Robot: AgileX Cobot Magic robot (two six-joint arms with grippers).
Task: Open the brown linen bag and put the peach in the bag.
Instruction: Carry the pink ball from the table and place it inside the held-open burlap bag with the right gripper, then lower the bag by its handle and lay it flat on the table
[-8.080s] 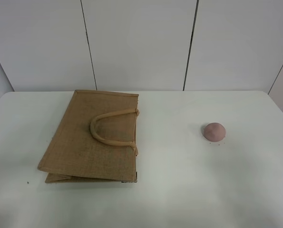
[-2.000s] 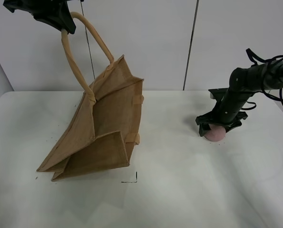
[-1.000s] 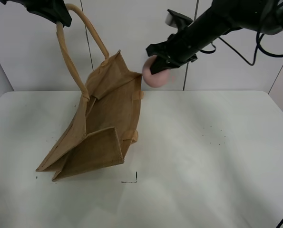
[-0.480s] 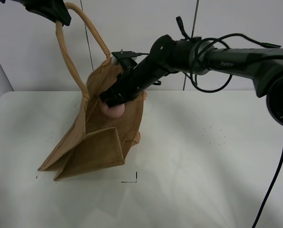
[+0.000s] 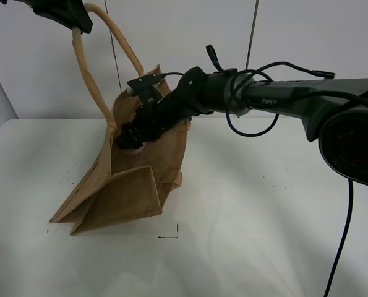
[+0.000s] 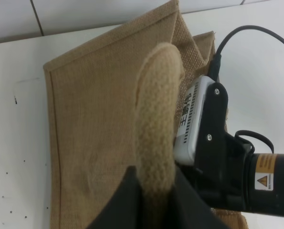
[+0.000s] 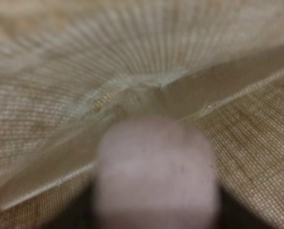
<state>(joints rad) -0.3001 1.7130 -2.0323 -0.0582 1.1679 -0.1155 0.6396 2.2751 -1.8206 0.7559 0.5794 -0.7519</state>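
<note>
Peach (image 7: 156, 176) in bag (image 7: 60, 95), right wrist view and partly high view; left hand (image 6: 153, 193) tight on handle (image 6: 157, 95).

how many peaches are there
1. The peach is inside the bag, seen in the right wrist view; the high view shows part of it. Any others deeper in the bag would be hidden.

White "PiPER" lettering on right arm (image 5: 295, 103). Yellow warning-triangle sticker (image 6: 264, 175) on same arm; grey module (image 6: 193, 119) print illegible.
</note>
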